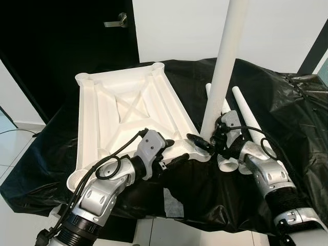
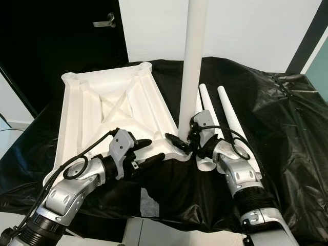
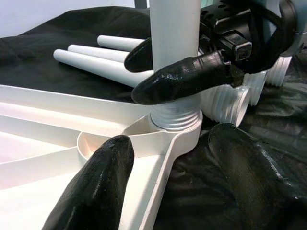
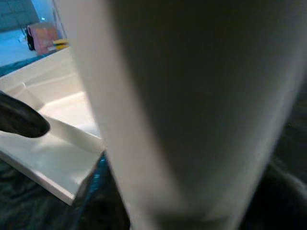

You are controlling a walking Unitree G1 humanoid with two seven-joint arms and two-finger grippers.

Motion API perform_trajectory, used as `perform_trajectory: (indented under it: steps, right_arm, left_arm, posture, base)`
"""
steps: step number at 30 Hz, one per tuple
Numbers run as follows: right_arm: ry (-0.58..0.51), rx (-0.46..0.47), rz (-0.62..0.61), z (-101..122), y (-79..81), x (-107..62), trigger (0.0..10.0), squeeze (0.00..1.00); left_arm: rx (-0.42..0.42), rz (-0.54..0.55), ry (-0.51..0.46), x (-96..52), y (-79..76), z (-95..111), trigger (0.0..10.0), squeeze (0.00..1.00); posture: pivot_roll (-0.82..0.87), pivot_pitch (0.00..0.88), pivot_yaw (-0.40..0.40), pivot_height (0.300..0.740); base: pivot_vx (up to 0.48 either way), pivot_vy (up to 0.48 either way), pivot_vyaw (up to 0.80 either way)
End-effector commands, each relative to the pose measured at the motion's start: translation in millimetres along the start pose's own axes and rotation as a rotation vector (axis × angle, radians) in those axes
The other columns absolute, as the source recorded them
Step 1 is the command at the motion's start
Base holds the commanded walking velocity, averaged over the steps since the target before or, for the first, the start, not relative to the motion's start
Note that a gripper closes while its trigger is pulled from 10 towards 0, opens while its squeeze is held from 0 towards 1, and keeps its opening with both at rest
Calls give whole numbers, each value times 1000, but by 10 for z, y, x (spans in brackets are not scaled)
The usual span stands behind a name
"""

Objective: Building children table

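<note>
Tabletop: your white plastic tabletop (image 1: 128,110) lies upside down on the black plastic sheet (image 1: 287,118), its ribbed underside up, with a moulded X brace in the middle and round sockets at the corners.

Upright leg: a smooth white tubular leg (image 1: 225,66) stands vertical in the tabletop's near right corner socket (image 3: 176,125); its threaded end sits in the round collar there.

Right gripper: your right gripper (image 1: 205,143) has its two black fingers closed around the base of the upright leg, one on each side, just above the thread.

Left gripper: your left gripper (image 1: 171,152) sits at the tabletop's near edge, beside the same corner. Its fingers (image 3: 96,191) are spread apart, one over the white rim and one over the sheet, and they grasp nothing.

Spare legs: more white legs (image 1: 246,115) lie side by side on the sheet just right of the upright one, tapered tubes with ridged, threaded open ends (image 3: 230,103) toward you.

Sheet: glossy, crumpled black film covering the desk, draped over its near edge.

Background: a dark door with a metal lever handle (image 1: 117,20) beside a white wall.
</note>
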State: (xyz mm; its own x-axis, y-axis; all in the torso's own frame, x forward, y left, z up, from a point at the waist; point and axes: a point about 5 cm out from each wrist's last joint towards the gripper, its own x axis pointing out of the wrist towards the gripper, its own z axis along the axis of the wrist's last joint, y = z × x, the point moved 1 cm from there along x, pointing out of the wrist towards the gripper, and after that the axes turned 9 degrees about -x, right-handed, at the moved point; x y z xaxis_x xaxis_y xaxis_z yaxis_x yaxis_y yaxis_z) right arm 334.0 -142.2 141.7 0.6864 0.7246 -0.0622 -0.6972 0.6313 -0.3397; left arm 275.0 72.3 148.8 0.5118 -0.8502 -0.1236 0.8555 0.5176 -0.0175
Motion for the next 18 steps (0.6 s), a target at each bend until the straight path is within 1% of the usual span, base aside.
perform_trajectory:
  steps: [1,2,3,4,5,6,7,8,9,10,11,12,14,15,16,17,18]
  right_arm:
    - [16,-6,35,-41,44,15,0,0]
    - [16,-6,35,-41,44,15,0,0]
    - [41,-17,17,-68,28,2,0,0]
    - [81,-31,-29,-114,6,-7,39,0]
    - [108,-41,-60,-146,-10,-13,3765,0]
    - [128,-39,-106,-169,-16,-10,5882,0]
    - [128,-39,-106,-169,-16,-10,5882,0]
    - [142,-15,-168,-191,-8,-1,10000,0]
    - [142,-15,-168,-191,-8,-1,10000,0]
    - [149,5,-207,-203,0,5,10000,0]
    - [166,54,-297,-230,13,6,10000,0]
    - [166,54,-297,-230,13,6,10000,0]
    - [196,107,-427,-274,43,-1,10000,0]
    - [196,107,-427,-274,43,-1,10000,0]
    - [210,118,-534,-279,100,2,10000,0]
    - [210,118,-534,-279,100,2,10000,0]
    - [214,131,-585,-276,135,11,10000,0]
  left_arm:
    - [9,-5,7,-16,1,2,10000,0]
    - [9,-5,7,-16,1,2,10000,0]
    - [6,-1,7,-24,5,1,10000,0]
    - [7,3,6,-30,9,0,10000,0]
    - [8,5,6,-35,11,-1,10000,0]
    - [5,6,5,-35,13,-4,10000,0]
    - [5,6,5,-35,13,-4,10000,0]
    - [4,8,5,-27,12,-7,10000,0]
    - [4,8,5,-27,12,-7,10000,0]
    - [3,9,4,-20,12,-9,10000,0]
    - [1,6,3,-13,2,-7,10000,0]
    - [1,6,3,-13,2,-7,10000,0]
    - [-1,-2,3,-11,-13,-7,10000,0]
    - [-1,-2,3,-11,-13,-7,10000,0]
    - [-3,-9,7,-17,-20,-14,10000,0]
    - [-3,-9,7,-17,-20,-14,10000,0]
    - [-3,-11,9,-19,-20,-15,10000,0]
  posture:
    - [79,0,-14,740]
    - [79,0,-14,740]
    - [81,0,-17,740]
    - [75,0,-19,740]
    - [75,0,-20,740]
    - [74,0,-20,740]
    - [74,0,-20,740]
    - [70,0,-18,740]
    - [70,0,-18,740]
    - [70,0,-18,740]
    - [64,0,-13,740]
    - [64,0,-13,740]
    - [60,0,-7,740]
    - [60,0,-7,740]
    - [58,0,0,740]
    - [58,0,0,740]
    - [55,0,2,740]
  base:
    - [0,0,0]
    - [0,0,0]
    - [0,0,0]
    - [0,0,0]
    - [0,0,0]
    - [0,0,0]
    - [0,0,0]
    - [0,0,0]
    - [0,0,0]
    - [0,0,0]
    - [0,0,0]
    - [0,0,0]
    - [0,0,0]
    - [0,0,0]
    - [0,0,0]
    - [0,0,0]
    - [0,0,0]
